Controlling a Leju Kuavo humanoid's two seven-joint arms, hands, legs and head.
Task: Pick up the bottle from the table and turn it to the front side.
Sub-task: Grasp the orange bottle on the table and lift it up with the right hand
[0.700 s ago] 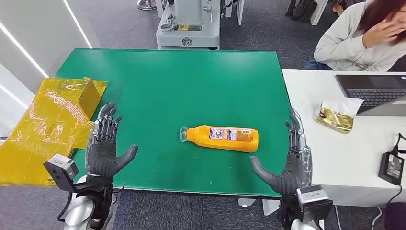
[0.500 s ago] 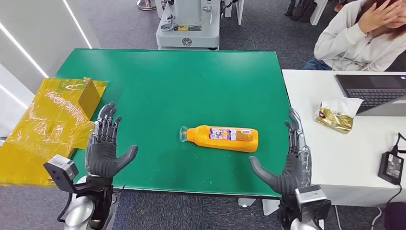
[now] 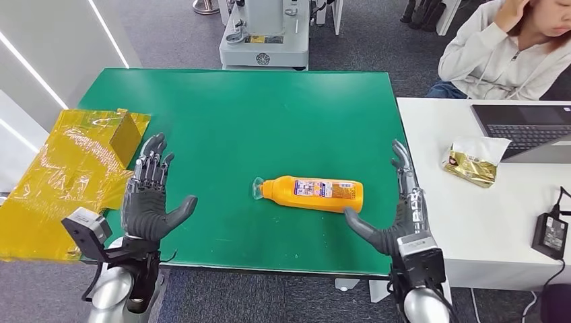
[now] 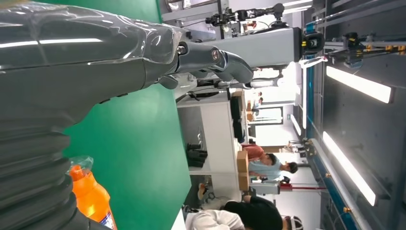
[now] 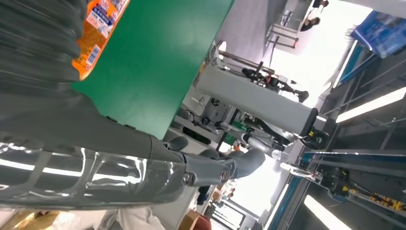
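Orange bottle [image 3: 313, 194] lies on its side on the green table [image 3: 269, 114], clear cap end pointing toward the robot's left, label facing up. Right hand [image 3: 397, 215] empty, fingers spread, above the table, thumb tip at the bottle's base end in the image; contact unclear. Left hand [image 3: 149, 202] empty, fingers spread, palm toward the bottle, well apart from it, near the table's left edge. Yellow plastic bag [image 3: 67, 175] with a box inside, overhanging the left side of the table. White desk [image 3: 471, 215] on the right with laptop [image 3: 525, 131], gold snack packet [image 3: 475, 163], black power adapter [image 3: 552, 232]. Person in a light hoodie [image 3: 498, 54] sits behind the desk. Grey machine base [image 3: 264, 37] beyond the table's far edge.
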